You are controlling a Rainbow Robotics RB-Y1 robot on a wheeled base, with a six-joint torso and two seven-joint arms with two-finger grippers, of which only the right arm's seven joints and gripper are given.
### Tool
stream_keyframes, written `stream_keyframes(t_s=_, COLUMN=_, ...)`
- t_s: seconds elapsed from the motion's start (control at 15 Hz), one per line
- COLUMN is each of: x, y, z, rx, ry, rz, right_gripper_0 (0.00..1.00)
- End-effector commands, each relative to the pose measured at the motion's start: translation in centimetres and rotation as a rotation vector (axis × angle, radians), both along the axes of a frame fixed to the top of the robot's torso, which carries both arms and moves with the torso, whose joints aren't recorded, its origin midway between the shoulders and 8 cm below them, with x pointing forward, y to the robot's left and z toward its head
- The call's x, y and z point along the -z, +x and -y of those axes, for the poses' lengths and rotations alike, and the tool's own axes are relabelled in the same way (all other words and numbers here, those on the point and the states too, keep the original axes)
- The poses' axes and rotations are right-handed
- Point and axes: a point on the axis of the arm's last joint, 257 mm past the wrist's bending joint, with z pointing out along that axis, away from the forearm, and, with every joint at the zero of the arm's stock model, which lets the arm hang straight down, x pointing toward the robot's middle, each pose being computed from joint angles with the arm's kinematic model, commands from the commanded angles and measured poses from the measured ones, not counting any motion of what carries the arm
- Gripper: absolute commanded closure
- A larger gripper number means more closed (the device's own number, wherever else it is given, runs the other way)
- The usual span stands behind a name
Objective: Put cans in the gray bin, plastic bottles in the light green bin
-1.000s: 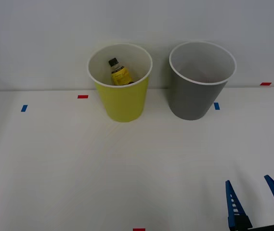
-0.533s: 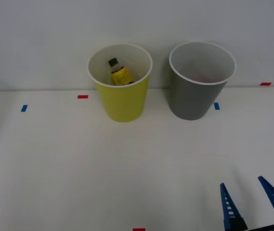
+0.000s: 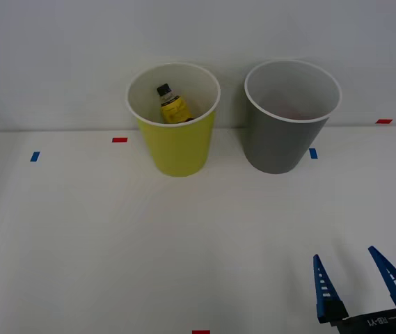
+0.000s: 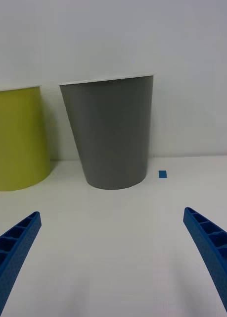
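The light green bin (image 3: 177,146) stands at the back of the white table, with a yellow-labelled plastic bottle (image 3: 172,105) with a black cap leaning inside it. To its right stands the gray bin (image 3: 281,142); a faint reddish patch shows inside, too dim to identify. My right gripper (image 3: 345,256) hovers low over the table's near right part, open, with nothing between its blue ribbed fingers. The wrist view has the gray bin (image 4: 112,133) ahead of the open gripper (image 4: 112,218) and the light green bin (image 4: 18,138) beside it.
Small tape marks dot the table: red (image 3: 120,140), blue (image 3: 35,156), blue by the gray bin (image 3: 313,153), red at the far right (image 3: 384,121) and red at the near edge (image 3: 200,332). A pale wall rises right behind the bins.
My right gripper has shifted a little to the left and forward over the table, still open. The bins and the bottle have stayed put.
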Motion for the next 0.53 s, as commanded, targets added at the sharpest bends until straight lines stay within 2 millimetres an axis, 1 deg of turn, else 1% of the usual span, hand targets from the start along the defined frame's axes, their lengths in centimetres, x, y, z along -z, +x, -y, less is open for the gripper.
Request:
stream_keyframes(t_s=0.07, x=-0.5, y=-0.1, z=1.3, rx=0.09, ry=0.031, rz=0.026, right_gripper_0=0.0)
stream_keyframes(t_s=0.2, x=-0.7, y=-0.9, z=2.1, rx=0.144, ry=0.08, rz=0.039, right_gripper_0=0.0)
stream_keyframes(t_s=0.4, x=-0.9, y=-1.1, z=2.8, rx=0.179, ry=0.07, rz=0.053, right_gripper_0=0.0)
stream_keyframes(t_s=0.53, x=-1.4, y=-1.4, z=2.7, rx=0.176, ry=0.059, rz=0.071, right_gripper_0=0.0)
